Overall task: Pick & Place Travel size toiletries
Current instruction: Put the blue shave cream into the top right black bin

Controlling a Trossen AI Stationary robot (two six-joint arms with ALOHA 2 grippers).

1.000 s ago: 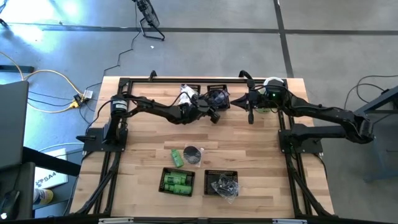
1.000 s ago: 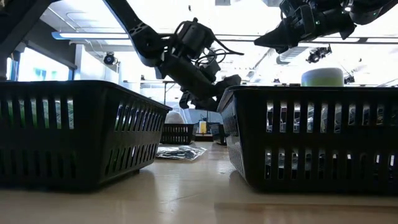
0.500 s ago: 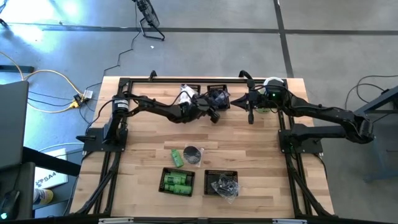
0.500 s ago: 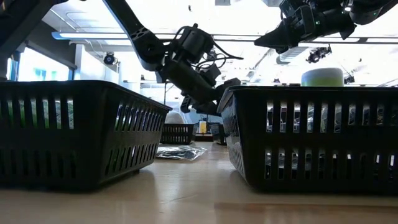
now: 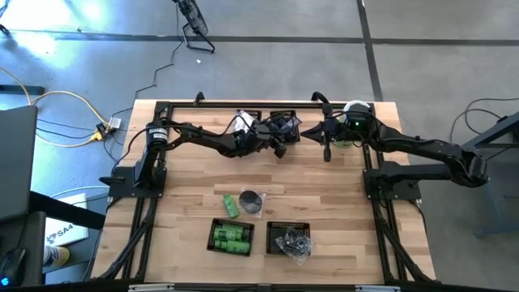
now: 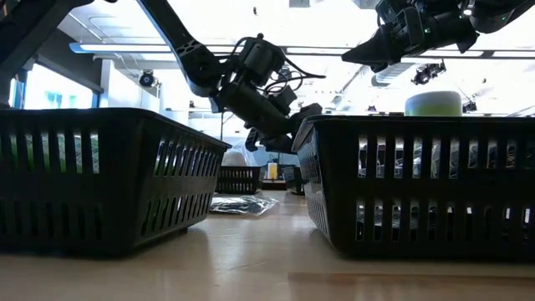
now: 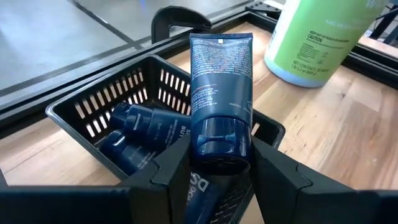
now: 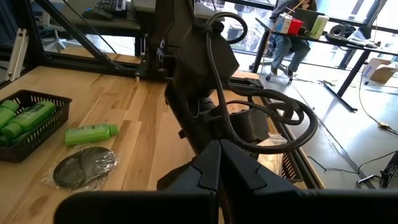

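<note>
Dark blue tube (image 7: 220, 87): white fine print, round cap, clamped in left gripper (image 7: 219, 163) fingers above far basket (image 7: 87, 109) of similar tubes. Right gripper (image 8: 219, 163): fingers pressed together, empty.

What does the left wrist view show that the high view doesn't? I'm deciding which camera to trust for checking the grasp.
Only the left wrist view shows the left tool shut on a dark blue tube, held cap-first above a black basket that holds more dark blue tubes. Only the high view shows the whole table: the green tube and grey disc lying loose, two near baskets, and the right tool waiting at the far edge. Both show the tall pale-green bottle and that far basket.
</note>
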